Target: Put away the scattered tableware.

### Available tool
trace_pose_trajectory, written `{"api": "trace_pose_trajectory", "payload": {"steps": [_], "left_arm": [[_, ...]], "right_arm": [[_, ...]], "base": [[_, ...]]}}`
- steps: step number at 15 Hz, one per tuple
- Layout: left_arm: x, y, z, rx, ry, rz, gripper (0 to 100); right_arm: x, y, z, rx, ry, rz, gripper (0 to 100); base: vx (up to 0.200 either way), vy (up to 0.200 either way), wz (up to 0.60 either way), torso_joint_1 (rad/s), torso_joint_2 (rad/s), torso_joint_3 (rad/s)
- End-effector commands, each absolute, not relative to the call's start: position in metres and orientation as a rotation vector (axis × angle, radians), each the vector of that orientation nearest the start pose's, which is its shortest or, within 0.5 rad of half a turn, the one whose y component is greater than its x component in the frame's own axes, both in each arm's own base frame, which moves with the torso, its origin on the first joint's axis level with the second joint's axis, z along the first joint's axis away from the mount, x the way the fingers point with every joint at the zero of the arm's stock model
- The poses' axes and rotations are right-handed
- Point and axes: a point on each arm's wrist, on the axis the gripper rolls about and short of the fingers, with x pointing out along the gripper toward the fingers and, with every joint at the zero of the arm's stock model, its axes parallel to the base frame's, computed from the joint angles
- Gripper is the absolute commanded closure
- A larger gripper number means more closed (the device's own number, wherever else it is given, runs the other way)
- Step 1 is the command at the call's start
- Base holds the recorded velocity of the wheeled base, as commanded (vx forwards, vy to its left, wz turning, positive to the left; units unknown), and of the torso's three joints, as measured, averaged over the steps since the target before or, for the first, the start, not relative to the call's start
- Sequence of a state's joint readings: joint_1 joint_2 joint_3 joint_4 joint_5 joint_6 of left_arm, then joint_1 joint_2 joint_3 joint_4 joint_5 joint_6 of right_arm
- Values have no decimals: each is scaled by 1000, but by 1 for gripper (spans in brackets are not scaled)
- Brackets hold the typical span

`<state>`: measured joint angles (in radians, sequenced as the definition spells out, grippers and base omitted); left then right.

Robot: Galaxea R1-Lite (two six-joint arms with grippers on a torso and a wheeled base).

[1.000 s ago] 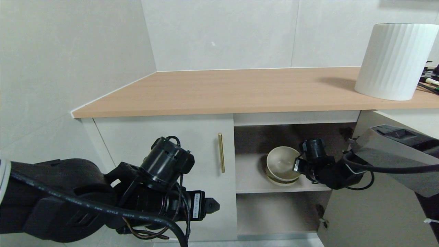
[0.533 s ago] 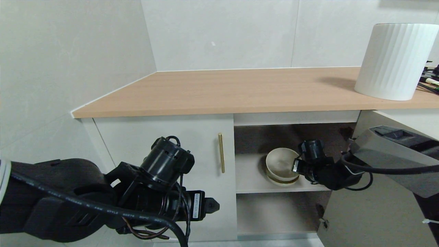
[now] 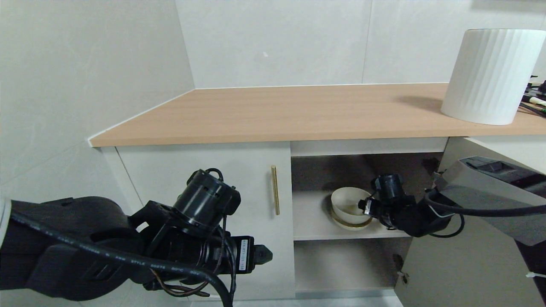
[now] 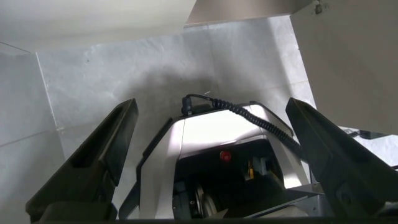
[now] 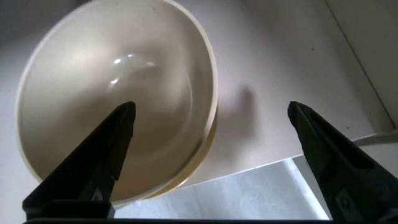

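We start with the cabinet [image 3: 200,170] under the wooden counter [image 3: 298,111]. Its left door is closed and its right door [image 3: 448,264] is swung open. A tall white ribbed container [image 3: 490,76] stands at the right end of the counter, well apart from the work.

Inside the open half, on the upper shelf [image 3: 311,221], sits the tableware: a cream bowl [image 3: 347,204] nested upright on at least one more dish with a yellowish rim.

The right gripper [image 3: 364,205] is inside the opening, just beside the bowl's right edge. From the wrist, its fingers [image 5: 112,149] are spread wide and grasp nothing, with the bowl [image 5: 112,106] lying beyond them. We cannot tell whether one finger touches the rim.

The left gripper [image 3: 262,255] hangs low before the closed door, below the brass handle [image 3: 275,189]. Its fingers [image 4: 106,149] are also spread, with nothing between them.

We judge the stowing step is nearly finished, since the bowl rests on its stack and is released. The next move calls for drawing the right arm straight out without clipping the rim or the open door. After that, any remaining pieces need fetching, or the door needs closing.
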<state>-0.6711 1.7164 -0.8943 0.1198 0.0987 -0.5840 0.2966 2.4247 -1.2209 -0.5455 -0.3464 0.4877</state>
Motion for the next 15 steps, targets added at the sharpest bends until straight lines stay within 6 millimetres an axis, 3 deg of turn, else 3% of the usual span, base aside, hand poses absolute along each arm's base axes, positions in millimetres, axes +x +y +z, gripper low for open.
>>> {"api": "trace_pose_trajectory", "payload": {"steps": [1, 4, 5, 6, 7, 9, 12, 13, 15], "left_arm": [[219, -166, 143, -190, 976, -244, 0], [213, -151, 165, -240, 904, -244, 0], [202, -138, 178, -267, 857, -248, 0], [196, -133, 184, -279, 836, -253, 0], [176, -118, 202, -311, 770, -275, 0], [153, -102, 214, -334, 723, -292, 0], [134, -80, 209, -334, 688, -272, 0], [130, -72, 205, -312, 681, -246, 0], [121, -63, 202, -285, 662, -248, 0]], "right_arm": [[412, 121, 14, 265, 593, -187, 0], [371, 129, 55, 272, 643, -67, 0], [340, 128, 76, 270, 675, -8, 0], [324, 126, 86, 264, 684, 16, 0], [286, 119, 117, 265, 667, 92, 0], [246, 107, 146, 243, 647, 131, 0], [196, 87, 180, 265, 626, 205, 0], [174, 82, 187, 264, 657, 260, 0], [150, 78, 191, 248, 702, 304, 0]], "base": [[0, 0, 0, 0, 0, 0], [0, 0, 0, 0, 0, 0], [0, 0, 0, 0, 0, 0], [0, 0, 0, 0, 0, 0], [0, 0, 0, 0, 0, 0], [0, 0, 0, 0, 0, 0], [0, 0, 0, 0, 0, 0], [0, 0, 0, 0, 0, 0], [0, 0, 0, 0, 0, 0]]}}
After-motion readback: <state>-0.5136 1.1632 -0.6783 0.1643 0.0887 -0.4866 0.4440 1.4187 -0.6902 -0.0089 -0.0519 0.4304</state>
